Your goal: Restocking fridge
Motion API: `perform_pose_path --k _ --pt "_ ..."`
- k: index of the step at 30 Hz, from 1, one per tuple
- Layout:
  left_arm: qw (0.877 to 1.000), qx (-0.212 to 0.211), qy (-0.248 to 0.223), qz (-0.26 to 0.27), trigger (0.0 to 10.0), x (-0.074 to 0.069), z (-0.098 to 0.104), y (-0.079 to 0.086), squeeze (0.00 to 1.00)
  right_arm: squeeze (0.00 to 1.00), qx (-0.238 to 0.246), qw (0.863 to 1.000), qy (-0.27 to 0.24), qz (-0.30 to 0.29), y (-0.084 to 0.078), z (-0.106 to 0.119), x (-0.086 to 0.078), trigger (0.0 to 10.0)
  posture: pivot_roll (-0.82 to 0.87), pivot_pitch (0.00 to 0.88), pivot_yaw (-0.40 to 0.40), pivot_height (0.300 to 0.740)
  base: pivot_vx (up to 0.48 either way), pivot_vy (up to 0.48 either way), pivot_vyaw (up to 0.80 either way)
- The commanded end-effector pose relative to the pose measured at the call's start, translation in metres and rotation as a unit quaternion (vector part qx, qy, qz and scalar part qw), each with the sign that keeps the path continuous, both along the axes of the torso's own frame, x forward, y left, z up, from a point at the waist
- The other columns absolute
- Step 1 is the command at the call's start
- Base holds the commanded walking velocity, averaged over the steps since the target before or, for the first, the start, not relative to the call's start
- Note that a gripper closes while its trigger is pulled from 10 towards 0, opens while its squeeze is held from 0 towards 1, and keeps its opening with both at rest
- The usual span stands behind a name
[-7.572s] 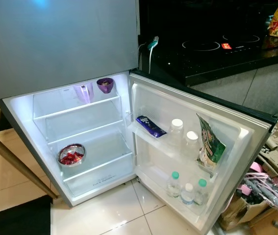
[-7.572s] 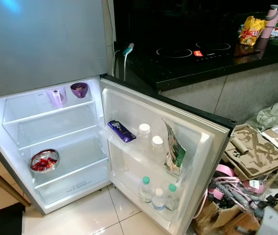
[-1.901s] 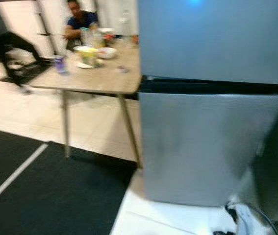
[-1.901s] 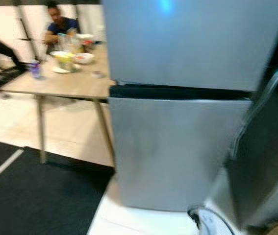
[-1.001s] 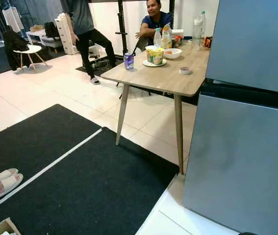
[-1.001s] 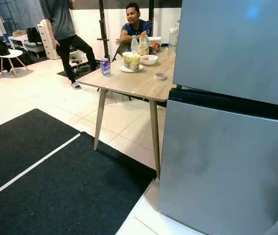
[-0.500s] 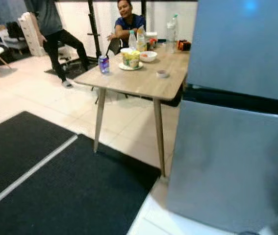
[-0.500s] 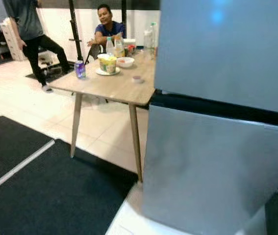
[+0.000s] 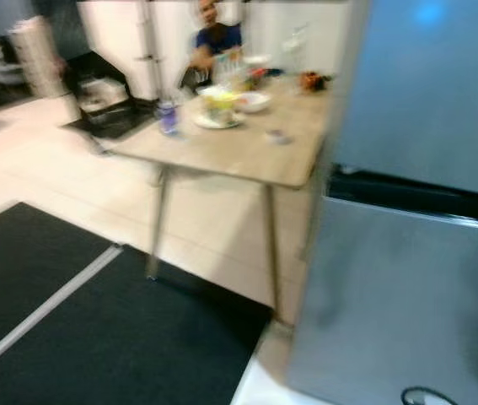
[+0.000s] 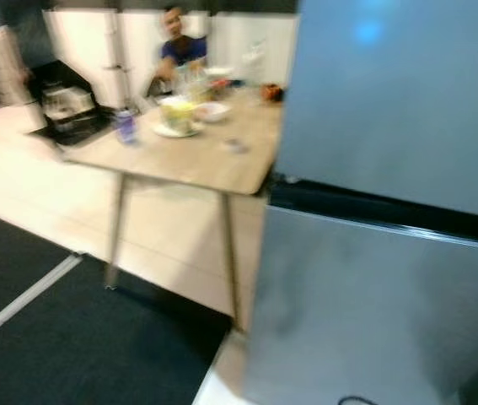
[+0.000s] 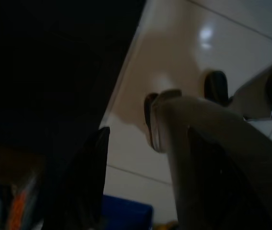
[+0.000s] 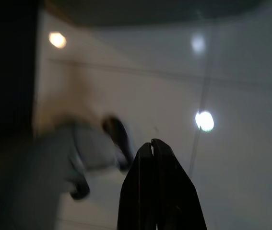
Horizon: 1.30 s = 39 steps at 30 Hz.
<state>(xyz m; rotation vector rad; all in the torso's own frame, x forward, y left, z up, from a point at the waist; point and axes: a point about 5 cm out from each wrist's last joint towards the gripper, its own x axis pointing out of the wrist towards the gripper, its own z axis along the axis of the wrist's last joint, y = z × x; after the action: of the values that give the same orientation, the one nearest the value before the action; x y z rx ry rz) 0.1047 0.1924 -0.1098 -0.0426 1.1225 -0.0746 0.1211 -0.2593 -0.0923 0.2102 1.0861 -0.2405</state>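
Fingers (image 11: 85,177) of the left gripper (image 11: 140,182) are seen spread wide above the tiled floor (image 11: 183,52); the right gripper (image 12: 151,148) is pressed closed, empty. Bowls and a can (image 9: 168,117) are set on the blurred worktop (image 9: 230,143), beside the closed fridge (image 9: 407,253).

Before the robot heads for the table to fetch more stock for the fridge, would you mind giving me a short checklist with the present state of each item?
1. Table in sight, beside the fridge: ok.
2. Goods on the table identifiable: cannot tell; the head views are blurred, though a blue can and a white bowl can be made out.
3. Left gripper free to grasp, fingers apart and nothing between them: ok.
4. Right gripper ready to grasp: not ok; its fingertips meet.
5. Route over the black mat: ok.
6. Person seated at the far end of the table, keep apart: ok.
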Motion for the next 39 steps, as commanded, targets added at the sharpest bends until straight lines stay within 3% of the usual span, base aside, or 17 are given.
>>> perform_pose_path --k 1,13,14,17,18,19,22,24,32,39 --pt "1.0 -0.003 0.015 -0.003 10.0 -0.007 -0.003 -0.004 0.0 0.0 -0.012 1.0 -0.013 -0.008 -0.006 0.005 0.009 10.0 -0.09 0.0 0.016 0.74 0.304 0.0 0.0" --pt "1.0 0.007 0.006 0.012 10.0 -0.003 -0.001 -0.001 0.0 0.0 -0.017 0.999 -0.035 -0.02 -0.008 0.008 0.017 10.0 -0.08 0.0 0.013 0.74 0.049 0.0 0.0" --pt "1.0 0.009 0.007 0.012 10.0 -0.002 -0.001 0.0 0.0 0.0 -0.004 0.998 -0.063 -0.023 -0.005 0.012 0.027 10.0 -0.09 0.0 0.017 0.74 0.0 0.0 0.0" --pt "1.0 0.01 0.008 0.012 10.0 -0.002 -0.001 0.0 0.0 0.0 0.004 0.996 -0.086 -0.026 -0.003 0.015 0.035 10.0 -0.09 0.0 0.017 0.74 0.0 0.0 0.0" --pt "1.0 0.01 0.008 0.012 10.0 -0.003 -0.001 0.0 0.0 0.0 0.009 0.992 -0.119 -0.038 -0.005 0.022 0.048 10.0 -0.09 0.0 0.019 0.74 0.0 0.0 0.0" --pt "1.0 0.01 0.008 0.012 10.0 -0.003 -0.001 0.0 0.0 0.0 0.009 0.992 -0.119 -0.038 -0.005 0.022 0.048 10.0 -0.09 0.0 0.019 0.74 0.0 0.0 0.0" --pt "1.0 0.009 0.008 0.012 10.0 -0.003 -0.001 0.0 0.0 0.0 0.017 0.982 -0.181 -0.059 -0.009 0.038 0.074 10.0 -0.09 0.0 0.019 0.74 0.0 0.0 0.0" --pt "1.0 0.009 0.008 0.012 10.0 -0.003 -0.001 0.0 0.0 0.0 0.019 0.979 -0.194 -0.063 -0.01 0.041 0.08 10.0 -0.09 0.0 0.019 0.74 0.0 0.0 0.0" --pt "1.0 0.01 0.012 0.009 10.0 -0.006 -0.002 0.0 0.0 0.0 0.051 0.943 -0.324 -0.056 -0.008 0.087 0.141 10.0 -0.08 0.0 0.021 0.74 0.0 0.0 0.0" --pt "1.0 0.008 0.014 0.01 10.0 -0.008 -0.003 -0.001 0.0 0.0 0.064 0.927 -0.367 -0.038 0.003 0.106 0.165 10.0 -0.07 0.0 0.02 0.74 0.0 0.0 0.0"
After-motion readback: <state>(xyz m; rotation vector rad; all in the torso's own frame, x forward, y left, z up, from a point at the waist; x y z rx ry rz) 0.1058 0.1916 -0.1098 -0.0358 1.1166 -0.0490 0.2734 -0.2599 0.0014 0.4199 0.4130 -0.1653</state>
